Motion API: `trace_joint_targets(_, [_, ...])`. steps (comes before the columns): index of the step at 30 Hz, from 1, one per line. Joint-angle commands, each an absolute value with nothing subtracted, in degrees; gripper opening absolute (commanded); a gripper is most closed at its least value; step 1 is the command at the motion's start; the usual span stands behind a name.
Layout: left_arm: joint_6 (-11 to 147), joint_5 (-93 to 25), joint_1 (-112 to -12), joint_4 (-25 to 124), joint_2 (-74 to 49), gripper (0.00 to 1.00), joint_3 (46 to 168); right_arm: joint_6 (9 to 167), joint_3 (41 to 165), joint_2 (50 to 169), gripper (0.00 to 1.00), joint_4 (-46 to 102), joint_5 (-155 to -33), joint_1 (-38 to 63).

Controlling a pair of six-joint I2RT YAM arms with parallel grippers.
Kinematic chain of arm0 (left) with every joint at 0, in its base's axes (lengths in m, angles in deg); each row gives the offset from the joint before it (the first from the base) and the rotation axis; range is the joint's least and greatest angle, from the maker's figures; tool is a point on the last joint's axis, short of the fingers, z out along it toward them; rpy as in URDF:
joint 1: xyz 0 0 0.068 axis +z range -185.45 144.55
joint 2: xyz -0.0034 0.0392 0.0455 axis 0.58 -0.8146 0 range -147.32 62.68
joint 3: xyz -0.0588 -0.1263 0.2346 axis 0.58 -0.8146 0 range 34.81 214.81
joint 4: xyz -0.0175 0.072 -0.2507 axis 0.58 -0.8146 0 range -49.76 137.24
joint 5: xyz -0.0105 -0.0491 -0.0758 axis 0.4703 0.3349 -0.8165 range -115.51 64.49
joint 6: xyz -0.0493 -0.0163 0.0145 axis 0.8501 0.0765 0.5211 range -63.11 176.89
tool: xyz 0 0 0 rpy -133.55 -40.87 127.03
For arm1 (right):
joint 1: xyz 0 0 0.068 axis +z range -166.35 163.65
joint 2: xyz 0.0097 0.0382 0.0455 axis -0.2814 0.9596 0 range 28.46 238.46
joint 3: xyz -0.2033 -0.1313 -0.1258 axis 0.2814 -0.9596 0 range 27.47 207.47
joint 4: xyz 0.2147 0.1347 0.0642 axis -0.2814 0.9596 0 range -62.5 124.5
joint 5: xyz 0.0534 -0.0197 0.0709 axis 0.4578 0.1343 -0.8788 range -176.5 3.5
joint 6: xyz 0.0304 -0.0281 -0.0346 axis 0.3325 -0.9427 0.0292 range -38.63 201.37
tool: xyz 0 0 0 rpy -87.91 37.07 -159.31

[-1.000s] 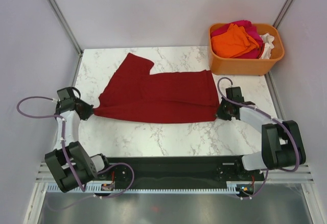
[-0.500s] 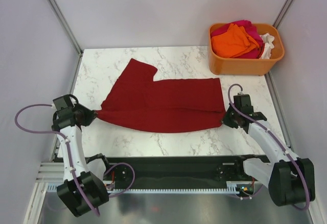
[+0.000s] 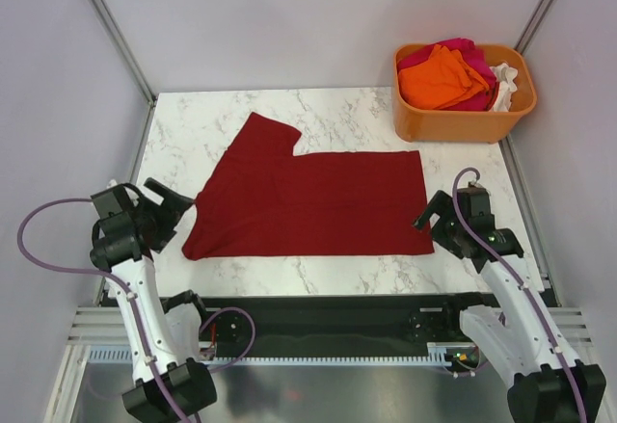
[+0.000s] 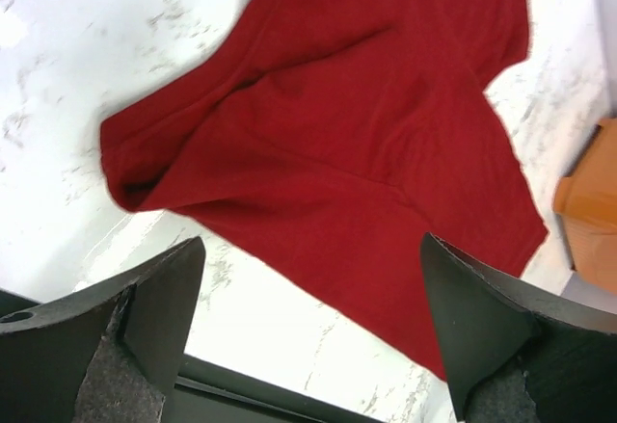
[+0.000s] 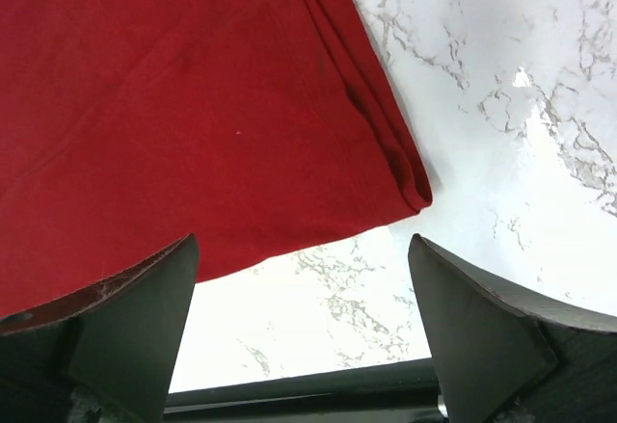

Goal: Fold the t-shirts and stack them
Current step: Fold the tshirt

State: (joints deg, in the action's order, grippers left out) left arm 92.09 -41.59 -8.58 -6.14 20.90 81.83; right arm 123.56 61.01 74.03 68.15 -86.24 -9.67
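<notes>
A dark red t-shirt lies flat on the marble table, folded lengthwise, with one sleeve pointing to the back left. My left gripper hovers open just off the shirt's near left corner, holding nothing. The right gripper stands open by the near right corner, also with nothing in it. In the left wrist view the left gripper frames the shirt's near hem; in the right wrist view the right gripper sits above that same edge. Orange, magenta and white t-shirts are piled in the tub.
An orange plastic tub stands at the back right corner of the table, and its side shows in the left wrist view. Grey walls enclose the table on three sides. A black rail runs along the near edge.
Both grippers have opened and let go of the red shirt's near corners, then risen. The shirt has settled flat, its near hem straight.
</notes>
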Motion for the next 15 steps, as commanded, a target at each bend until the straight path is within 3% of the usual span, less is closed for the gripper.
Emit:
trace_joint_targets(1, [89.32, -47.21, -8.56, -3.13, 17.61, 1.0, 87.89, 125.23, 65.69, 71.8, 0.98, 69.96, -85.0, -9.93])
trace_joint_targets(4, [90.72, -50.46, -8.47, 2.49, 13.47, 0.97, 90.35, 122.51, 67.71, 73.98, 0.98, 65.84, -86.41, -9.93])
trace_joint_targets(9, [91.35, -50.65, -12.94, 14.71, 2.51, 0.96, 96.67, 118.82, 74.13, 87.42, 0.98, 60.3, -85.27, -9.93])
trace_joint_targets(15, [84.41, -50.65, -24.28, 15.51, -26.75, 0.93, 116.43, 114.25, 86.52, 104.12, 0.98, 56.86, -86.22, -9.93])
